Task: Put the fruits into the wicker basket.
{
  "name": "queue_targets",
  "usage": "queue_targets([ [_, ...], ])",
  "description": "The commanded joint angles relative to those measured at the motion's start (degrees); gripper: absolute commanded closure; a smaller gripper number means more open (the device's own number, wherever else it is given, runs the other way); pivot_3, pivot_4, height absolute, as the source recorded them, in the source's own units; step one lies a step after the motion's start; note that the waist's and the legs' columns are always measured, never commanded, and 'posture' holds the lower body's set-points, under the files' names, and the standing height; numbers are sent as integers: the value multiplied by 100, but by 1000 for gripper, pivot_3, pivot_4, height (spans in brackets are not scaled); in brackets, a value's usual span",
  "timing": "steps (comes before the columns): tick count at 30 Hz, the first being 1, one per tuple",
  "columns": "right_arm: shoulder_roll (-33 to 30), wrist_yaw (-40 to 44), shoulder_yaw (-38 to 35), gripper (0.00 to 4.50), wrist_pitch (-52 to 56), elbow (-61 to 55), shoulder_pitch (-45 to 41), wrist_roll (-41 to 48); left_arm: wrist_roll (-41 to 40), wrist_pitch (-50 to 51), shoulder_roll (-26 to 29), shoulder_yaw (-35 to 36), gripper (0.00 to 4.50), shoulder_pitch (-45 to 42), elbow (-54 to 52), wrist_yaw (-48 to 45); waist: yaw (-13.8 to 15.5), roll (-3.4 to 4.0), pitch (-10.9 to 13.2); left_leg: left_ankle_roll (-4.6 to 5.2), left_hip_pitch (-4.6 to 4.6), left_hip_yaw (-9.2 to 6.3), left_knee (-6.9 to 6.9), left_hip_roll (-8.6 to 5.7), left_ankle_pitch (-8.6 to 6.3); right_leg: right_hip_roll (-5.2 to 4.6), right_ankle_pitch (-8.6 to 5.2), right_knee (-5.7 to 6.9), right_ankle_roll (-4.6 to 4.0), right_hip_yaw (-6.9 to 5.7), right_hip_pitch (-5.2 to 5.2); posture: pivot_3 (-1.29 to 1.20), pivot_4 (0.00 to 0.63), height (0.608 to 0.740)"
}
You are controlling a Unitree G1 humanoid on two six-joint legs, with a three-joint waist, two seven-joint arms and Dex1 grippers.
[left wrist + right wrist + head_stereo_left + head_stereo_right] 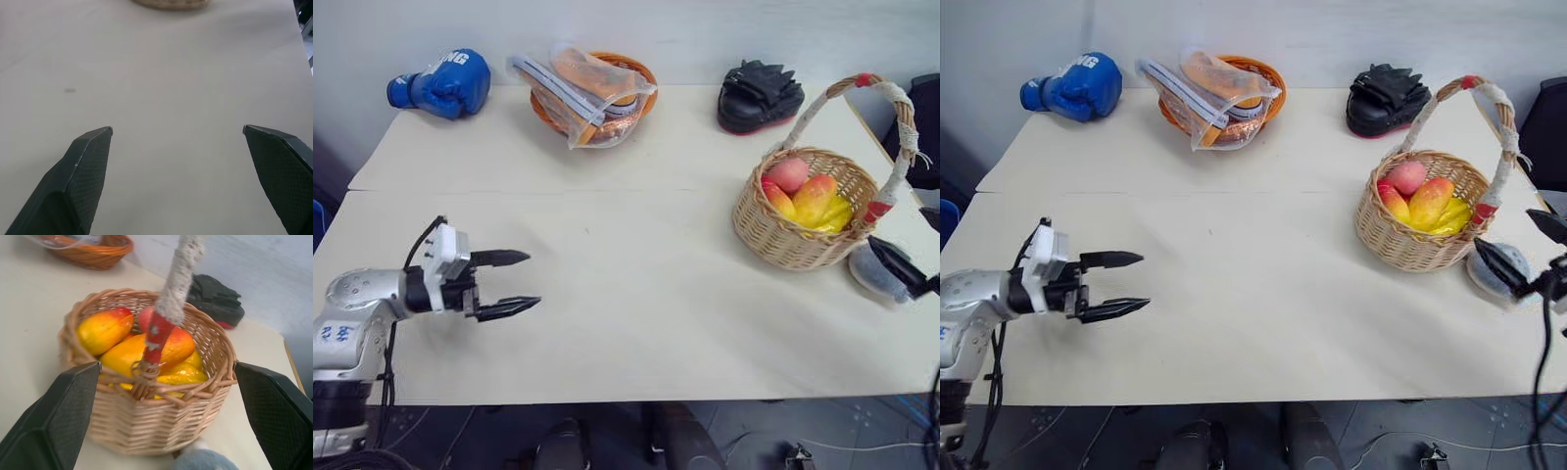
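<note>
The wicker basket (790, 243) stands at the table's right side, its cloth-wrapped handle (177, 278) arching over it. Inside lie two red-to-yellow mango-like fruits (104, 330) (814, 197) and a pink peach (789, 173), on top of small yellow fruits (839, 214). My right gripper (1502, 226) hovers open just right of the basket, pointing at it, with nothing between its fingers. My left gripper (534, 279) is open and empty over the near left of the table, far from the basket.
A grey-blue plush toy (868, 275) lies on the table under my right gripper. Along the far edge sit a blue boxing glove (444, 84), an orange basket with plastic bags (593, 88) and a black mitt (760, 95).
</note>
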Motion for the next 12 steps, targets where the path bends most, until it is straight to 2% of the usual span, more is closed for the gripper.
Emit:
queue_targets([
  [1, -78, 1032, 354, 251, -558, -467, 626, -51, 46, -181, -111, 501, 0, 819, -530, 256, -13, -2, 0, 9, 11, 1, -8, 3, -8, 1, -2, -2, -2, 0, 8, 0, 150, 740],
  [4, 96, 1179, 969, 251, -413, -692, 575, 109, 122, -314, -351, 534, 0, 1415, -980, 474, -23, -5, 1, 20, 28, 4, -5, 17, -26, 2, -5, -4, -5, 1, 25, 0, 150, 740],
  [7, 611, 1383, 2179, 113, -836, -656, 27, -235, 12, -107, -618, 589, 0, 1857, -1460, 817, -19, -14, 0, 24, 44, 1, -3, 16, -32, -1, -4, -5, -4, -1, 44, 0, 150, 740],
  [12, 1235, 1195, 3031, 113, -1334, -27, -886, -704, 146, -255, -736, 550, 0, 1799, -1648, 1060, 14, -10, 3, 22, 52, -11, -1, 12, -37, -4, -7, -10, -12, -11, 60, 0, 150, 740],
])
